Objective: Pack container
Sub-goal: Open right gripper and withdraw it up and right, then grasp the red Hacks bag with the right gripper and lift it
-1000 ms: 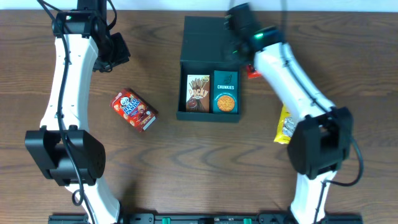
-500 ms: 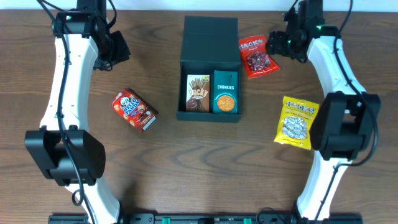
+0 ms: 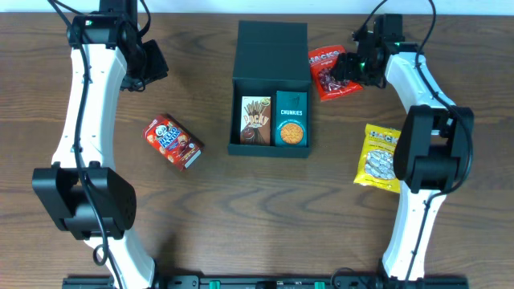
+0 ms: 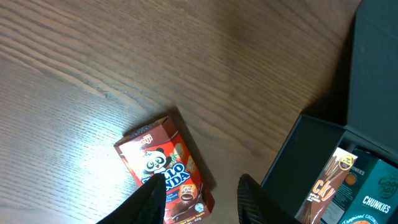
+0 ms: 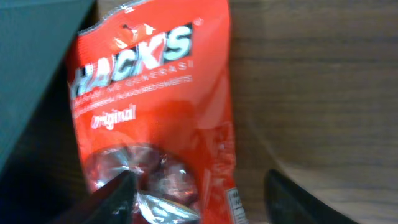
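Robot lab bench: wood-grain table (image 3: 257, 209), two mounted arms (image 3: 80, 104), snack packs (image 3: 173, 142).

Container (image 3: 271, 50): dk teal-green, plain, matte. Pocky box (image 3: 257, 120): brown w/ tan sticks. Chunkies carton (image 3: 291, 119): teal, orange disc, white txt. Panda box (image 3: 173, 141): red, b&w panda, dk brown bottom edge. Red bag (image 5: 155, 106): bright red, white & pale-blue "HACKS" lettering, clear window w/ dk red sweets. Yellow bag (image 3: 379, 156): yellow, pale window. Table (image 3: 241, 217): brown wood grain. My arms (image 3: 80, 104): white, black joints. My fingers (image 4: 146, 202): black.
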